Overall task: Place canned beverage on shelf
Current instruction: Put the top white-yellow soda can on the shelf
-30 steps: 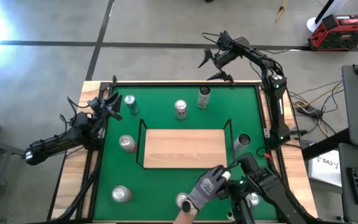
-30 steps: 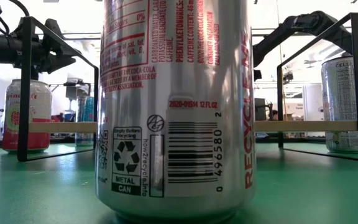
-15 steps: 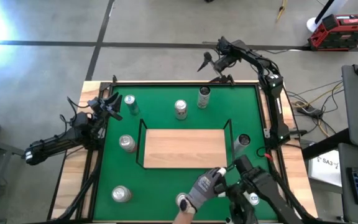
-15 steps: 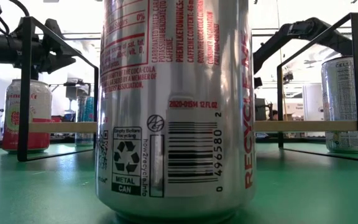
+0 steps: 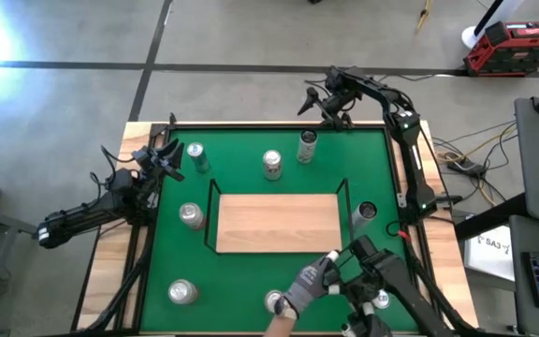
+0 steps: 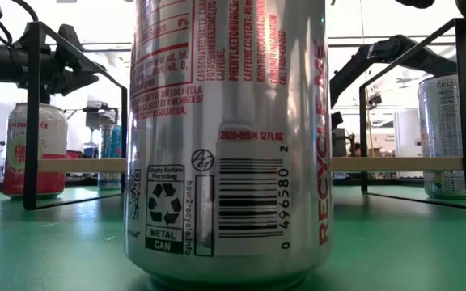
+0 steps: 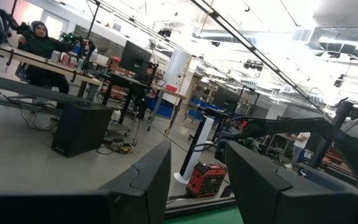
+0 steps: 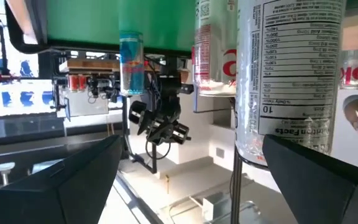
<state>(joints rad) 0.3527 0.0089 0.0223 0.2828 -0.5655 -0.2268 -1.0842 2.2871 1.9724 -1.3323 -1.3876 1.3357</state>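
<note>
Green worktop (image 5: 279, 154) carries the shelf (image 5: 279, 223) centrally; my right tool (image 5: 321, 101) gapes over the far edge, left tool (image 5: 168, 161) part open, empty at the left edge.

High view hangs above the shelf (image 5: 278, 221) and looks straight down, far enough to catch the whole table plus the floor around it. Low view sits at tabletop height, so near one can (image 6: 229, 137) that the can fills the middle of the picture, with the shelf (image 6: 399, 163) edge-on behind it. Left wrist view points past the shelf into the room. Right wrist view looks back over the cans. High and low views share the shelf.
</note>
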